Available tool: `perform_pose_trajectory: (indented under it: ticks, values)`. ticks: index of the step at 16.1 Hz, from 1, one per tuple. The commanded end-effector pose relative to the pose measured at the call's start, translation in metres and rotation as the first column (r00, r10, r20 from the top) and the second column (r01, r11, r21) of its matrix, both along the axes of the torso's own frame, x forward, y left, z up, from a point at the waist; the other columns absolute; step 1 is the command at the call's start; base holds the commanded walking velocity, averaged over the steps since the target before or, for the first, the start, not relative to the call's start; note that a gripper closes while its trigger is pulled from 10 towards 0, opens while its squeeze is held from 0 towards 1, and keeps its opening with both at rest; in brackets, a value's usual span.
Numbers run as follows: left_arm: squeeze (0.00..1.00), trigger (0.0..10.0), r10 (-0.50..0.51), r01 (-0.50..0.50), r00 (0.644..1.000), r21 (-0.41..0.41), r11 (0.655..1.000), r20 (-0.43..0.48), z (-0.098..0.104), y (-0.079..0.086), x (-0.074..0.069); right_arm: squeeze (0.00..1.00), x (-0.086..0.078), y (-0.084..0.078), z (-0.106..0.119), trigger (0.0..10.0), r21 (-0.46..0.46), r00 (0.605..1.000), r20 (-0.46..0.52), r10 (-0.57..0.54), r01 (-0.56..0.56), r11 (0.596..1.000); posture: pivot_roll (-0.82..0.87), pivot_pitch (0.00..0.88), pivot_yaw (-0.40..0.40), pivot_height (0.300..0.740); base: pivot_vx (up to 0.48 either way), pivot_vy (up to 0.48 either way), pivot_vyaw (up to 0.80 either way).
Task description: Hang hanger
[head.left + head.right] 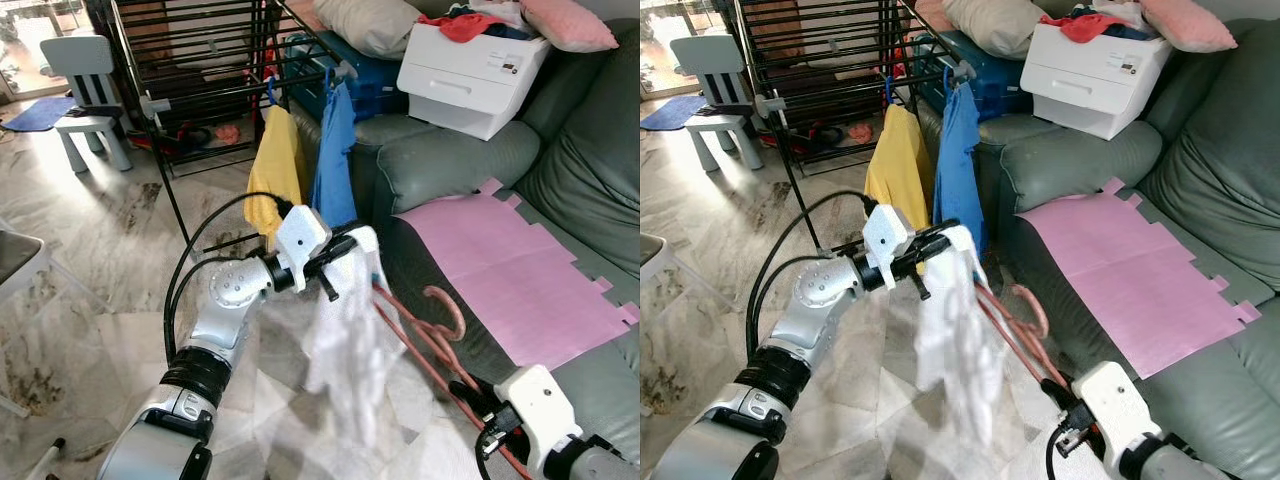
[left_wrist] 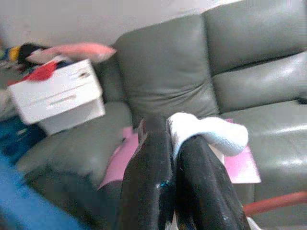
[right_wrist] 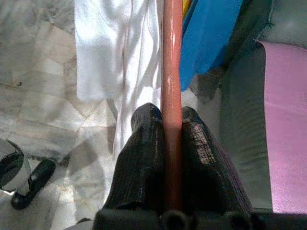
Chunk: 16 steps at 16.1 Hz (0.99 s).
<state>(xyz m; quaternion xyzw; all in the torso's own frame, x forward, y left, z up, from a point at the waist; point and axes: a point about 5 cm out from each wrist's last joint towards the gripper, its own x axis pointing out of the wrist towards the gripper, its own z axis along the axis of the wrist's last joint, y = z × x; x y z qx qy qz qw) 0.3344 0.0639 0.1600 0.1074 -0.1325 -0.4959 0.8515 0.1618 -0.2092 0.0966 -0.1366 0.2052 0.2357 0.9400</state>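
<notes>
The black drying rack (image 1: pixel 190 60) fills the upper left, well beyond both arms. At lower centre the pink hanger (image 1: pixel 420 335) runs from lower right up-left. The right gripper (image 3: pixel 170 139) clenches its bar; the left gripper (image 1: pixel 335 262), nearer the rack, pinches the white garment (image 1: pixel 345 350).

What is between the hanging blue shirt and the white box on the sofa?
In the left eye view, the sofa's grey armrest lies between blue shirt and white box.
</notes>
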Motion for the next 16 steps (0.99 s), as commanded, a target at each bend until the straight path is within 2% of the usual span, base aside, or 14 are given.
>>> perform_pose_trajectory:
  ticks: [1,3,4,5,7,9,11,12,13,15,16]
  values:
    - [0.00,10.0,-0.046,0.046,0.998,-0.014,0.999,0.030,0.012,-0.001,-0.003,0.00,0.001,-0.008,-0.005,10.0,-0.003,0.998,0.000,-0.056,0.056,0.998,-0.07,0.000,0.029,0.740,0.000,0.000,0.00]
    - [0.00,10.0,-0.035,0.035,0.999,-0.101,0.994,0.002,0.027,0.002,0.001,0.00,0.002,-0.030,-0.018,10.0,0.014,0.972,0.011,-0.233,0.233,0.972,-0.07,0.000,0.027,0.740,0.000,0.000,0.00]
    - [0.00,10.0,-0.028,0.028,1.000,-0.123,0.992,-0.004,0.031,0.003,0.003,0.00,0.002,-0.038,-0.021,10.0,0.025,0.958,0.017,-0.287,0.286,0.958,-0.07,0.000,0.026,0.740,0.000,0.000,0.00]
    - [0.00,10.0,-0.008,0.007,1.000,-0.168,0.986,-0.009,0.042,0.006,0.008,0.00,0.000,-0.060,-0.024,10.0,0.096,0.891,0.017,-0.453,0.449,0.888,-0.07,0.000,0.026,0.740,0.000,0.000,0.00]
    - [0.00,10.0,0.004,-0.007,1.000,-0.191,0.982,-0.019,0.047,0.009,0.011,0.00,0.000,-0.073,-0.023,10.0,0.133,0.844,0.030,-0.536,0.528,0.839,-0.07,0.000,0.027,0.740,0.000,0.000,0.00]
    - [0.00,10.0,0.019,-0.026,0.999,-0.196,0.980,-0.039,0.047,0.011,0.014,0.00,0.003,-0.090,-0.014,10.0,0.210,0.757,0.076,-0.649,0.624,0.753,-0.07,0.000,0.029,0.740,0.000,0.000,0.00]
    - [0.00,10.0,0.007,-0.019,0.998,-0.182,0.983,-0.069,0.039,0.008,0.010,0.00,0.010,-0.091,-0.005,10.0,0.269,0.724,0.109,-0.681,0.638,0.722,-0.07,0.000,0.029,0.740,0.000,0.000,0.00]
    - [0.00,10.0,-0.036,0.020,0.993,-0.137,0.990,-0.116,0.017,0.000,-0.001,0.00,0.024,-0.091,0.013,10.0,0.381,0.668,0.154,-0.728,0.640,0.667,-0.07,0.000,0.030,0.740,0.000,0.000,0.00]
    - [0.00,10.0,-0.060,0.045,0.989,-0.111,0.993,-0.133,0.007,-0.004,-0.007,0.00,0.031,-0.090,0.022,10.0,0.434,0.642,0.167,-0.748,0.634,0.641,-0.07,0.000,0.029,0.740,0.000,0.000,0.00]
    - [0.00,10.0,-0.103,0.095,0.979,-0.054,0.994,-0.175,-0.015,-0.012,-0.019,0.00,0.047,-0.082,0.043,10.0,0.544,0.617,0.192,-0.763,0.580,0.606,-0.07,0.000,0.028,0.740,0.000,0.000,0.00]
    - [0.00,10.0,-0.132,0.135,0.975,0.005,0.991,-0.180,-0.031,-0.016,-0.029,0.00,0.061,-0.069,0.059,10.0,0.607,0.631,0.211,-0.747,0.514,0.606,-0.07,0.000,0.027,0.740,0.000,0.000,0.00]
